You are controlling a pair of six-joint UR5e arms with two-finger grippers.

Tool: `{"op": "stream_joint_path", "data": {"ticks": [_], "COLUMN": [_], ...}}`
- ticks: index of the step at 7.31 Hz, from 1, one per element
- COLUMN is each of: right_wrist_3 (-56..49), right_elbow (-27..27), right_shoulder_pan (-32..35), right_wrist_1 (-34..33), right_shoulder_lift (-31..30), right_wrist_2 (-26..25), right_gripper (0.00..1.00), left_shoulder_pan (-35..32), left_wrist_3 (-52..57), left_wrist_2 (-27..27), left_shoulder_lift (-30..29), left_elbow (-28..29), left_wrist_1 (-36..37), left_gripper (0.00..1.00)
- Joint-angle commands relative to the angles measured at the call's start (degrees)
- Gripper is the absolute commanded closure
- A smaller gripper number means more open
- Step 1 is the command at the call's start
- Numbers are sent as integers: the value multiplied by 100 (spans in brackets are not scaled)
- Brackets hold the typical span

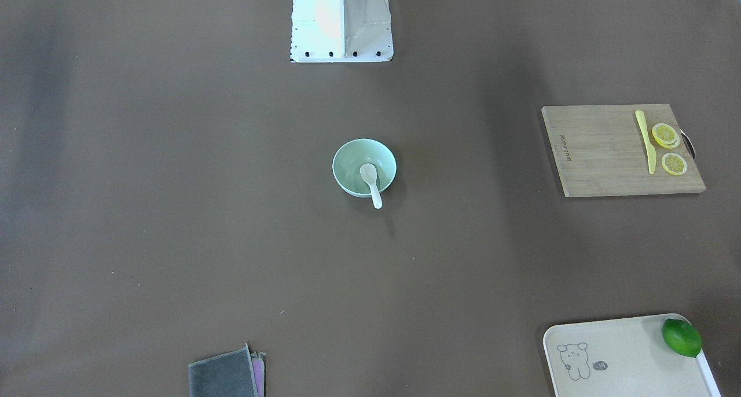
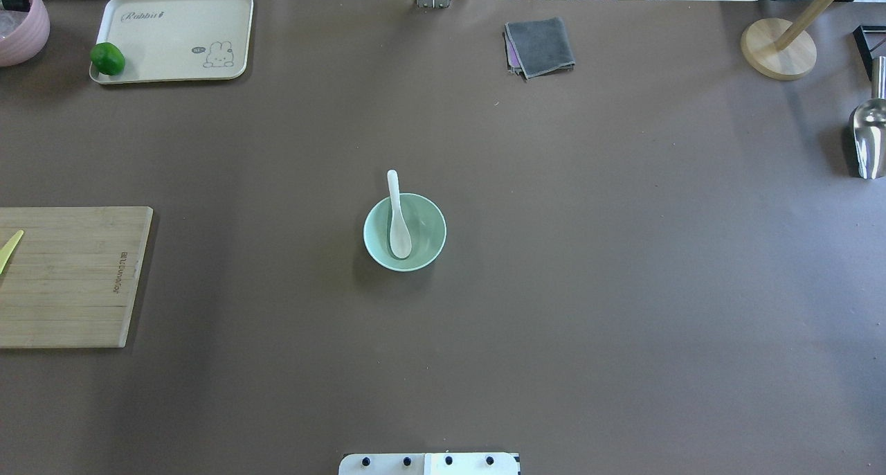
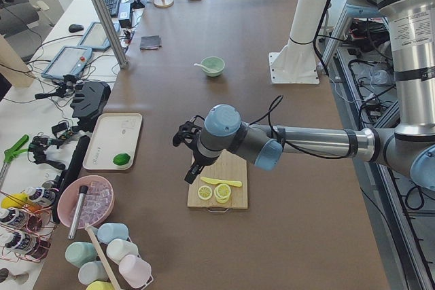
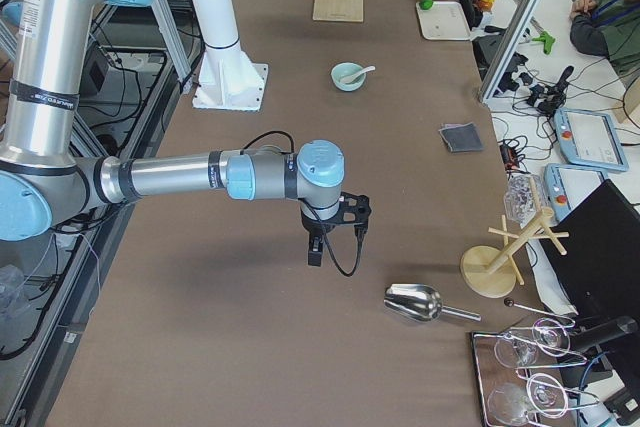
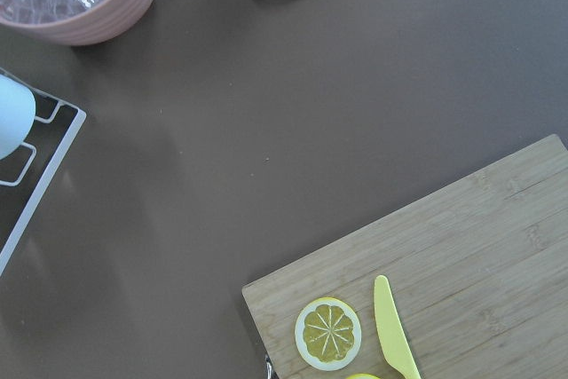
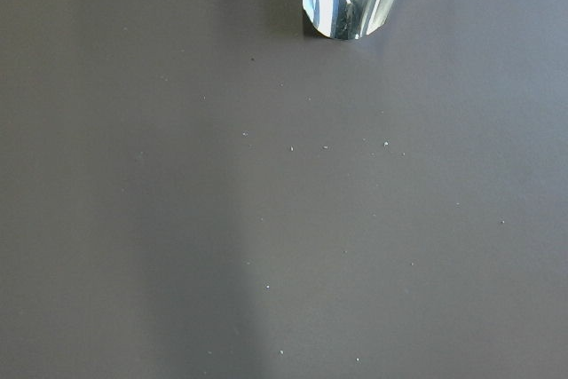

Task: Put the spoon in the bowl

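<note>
Overhead exterior: the brown table (image 2: 623,288) fills the frame, with the wooden cutting board (image 2: 69,274) at the left edge and the cream tray (image 2: 173,39) at upper left. The grippers appear only in the side views, both near frame centre. The left gripper (image 3: 192,176) hangs by the board and the right gripper (image 4: 314,253) over bare table, and I cannot tell whether their jaws are open or closed. At centre stands the bowl (image 2: 426,239). The spoon (image 2: 400,238) rests scoop-down inside, its handle leaning over the upper rim.
</note>
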Motion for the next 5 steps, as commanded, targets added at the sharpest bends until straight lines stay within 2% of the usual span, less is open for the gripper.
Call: {"op": "stream_joint_path", "data": {"ticks": [1,3,5], "right_wrist_3": [0,-9,-9], "right_elbow": [-42,-42,-42], "right_shoulder_pan": [0,0,0], "right_wrist_1": [0,0,0], "right_shoulder_lift": [1,1,-8], "right_wrist_2": [0,9,9], "right_gripper": [0,0,0], "left_shoulder_pan": [-8,-26,-140], "left_wrist_3": [-181,-508,-481], "left_wrist_2": [-217,-201,-166], "left_shoulder_lift": [-55,-361,-258], "left_elbow": [216,119,145], "left_wrist_1": [197,1301,1254], "left_gripper": [2,2,2]}}
